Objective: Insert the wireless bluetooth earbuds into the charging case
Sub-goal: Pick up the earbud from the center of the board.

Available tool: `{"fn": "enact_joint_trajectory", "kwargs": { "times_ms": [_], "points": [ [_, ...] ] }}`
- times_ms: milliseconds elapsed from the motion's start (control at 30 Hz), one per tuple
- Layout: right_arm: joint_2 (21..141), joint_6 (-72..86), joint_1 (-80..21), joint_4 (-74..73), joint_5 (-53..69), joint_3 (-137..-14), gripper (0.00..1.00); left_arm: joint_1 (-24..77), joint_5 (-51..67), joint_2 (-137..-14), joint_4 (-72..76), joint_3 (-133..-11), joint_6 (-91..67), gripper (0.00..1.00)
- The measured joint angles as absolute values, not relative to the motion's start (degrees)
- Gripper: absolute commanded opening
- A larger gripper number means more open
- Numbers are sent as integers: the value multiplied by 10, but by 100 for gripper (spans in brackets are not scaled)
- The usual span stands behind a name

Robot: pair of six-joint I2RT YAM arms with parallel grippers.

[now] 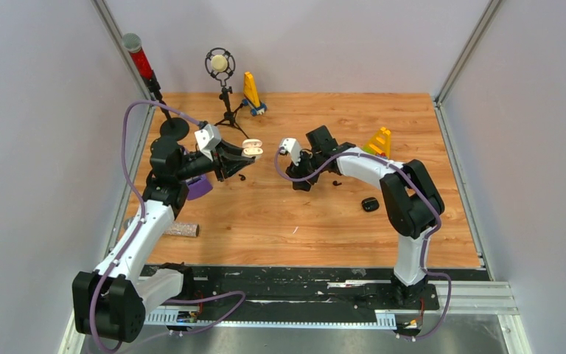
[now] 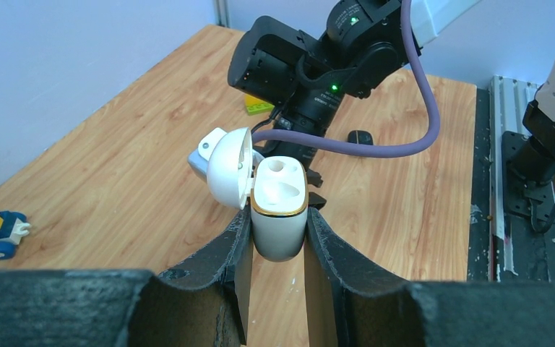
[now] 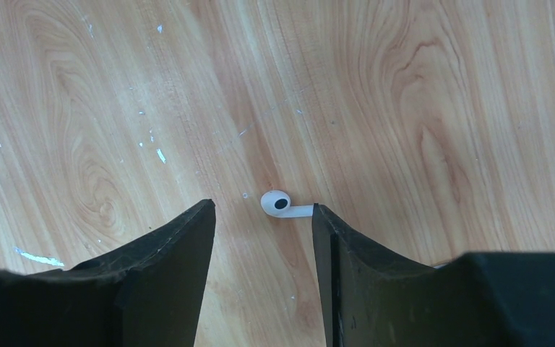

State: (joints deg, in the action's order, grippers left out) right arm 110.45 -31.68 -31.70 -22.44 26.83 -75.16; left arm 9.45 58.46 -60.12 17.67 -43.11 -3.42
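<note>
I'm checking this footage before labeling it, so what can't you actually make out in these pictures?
Right wrist view: stem end of the white earbud, behind a finger of the right hand.
Left wrist view: bottom of the white charging case, sunk between fingers of the left hand.
Top view: whether the black case is open, too small.

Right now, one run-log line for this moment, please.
left gripper: shut on white charging case, lid open, wells empty | right gripper: open, around white earbud

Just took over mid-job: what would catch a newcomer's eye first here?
The left tool grips a white charging case off the table, lid flipped open, sockets empty. The right tool hangs open over a white earbud lying on the table right below it.
</note>
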Motion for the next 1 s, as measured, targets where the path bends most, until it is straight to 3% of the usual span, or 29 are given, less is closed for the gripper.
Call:
{"fn": "enact_joint_trajectory", "kwargs": {
  "times_ms": [567, 1000],
  "points": [
    [1105, -372, -319, -201, 253, -716, 49, 95, 587, -604, 179, -431, -38, 24],
    [1098, -500, -358, -184, 199, -697, 53, 95, 596, -612, 183, -431, -39, 23]
  ]
}}
